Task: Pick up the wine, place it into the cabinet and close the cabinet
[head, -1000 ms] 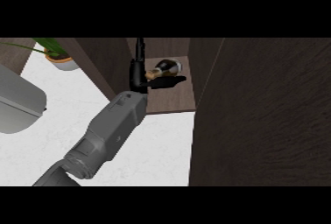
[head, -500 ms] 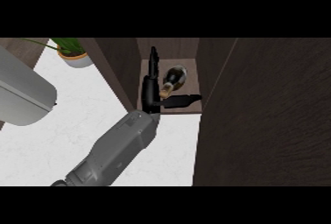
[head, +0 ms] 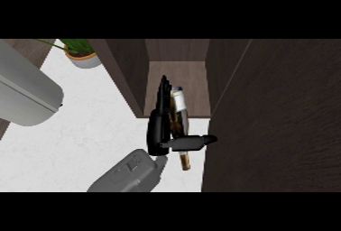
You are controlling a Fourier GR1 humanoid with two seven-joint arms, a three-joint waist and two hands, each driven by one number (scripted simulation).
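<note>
The wine bottle (head: 177,104) is dark with a pale label and lies at the front edge of the open cabinet's wooden shelf (head: 190,74). Its neck (head: 184,163) points toward me. My left hand (head: 158,131) is against the bottle's left side, fingers running along it into the cabinet. The thumb (head: 193,142) crosses over the bottle to the right. Much of the bottle's body is hidden behind the hand. The grey forearm (head: 130,173) comes in from the lower edge. My right hand does not show.
The cabinet's dark open door (head: 273,117) fills the right side, close to the thumb. A dark cabinet wall (head: 123,72) bounds the shelf on the left. A large grey rounded shape (head: 26,90) sits at the left edge, and a potted plant (head: 80,54) stands on the white counter (head: 86,131).
My hand and the bottle now sit lower in the view, at the shelf's front edge. Less of the forearm shows, and the thumb now reaches toward the door.
</note>
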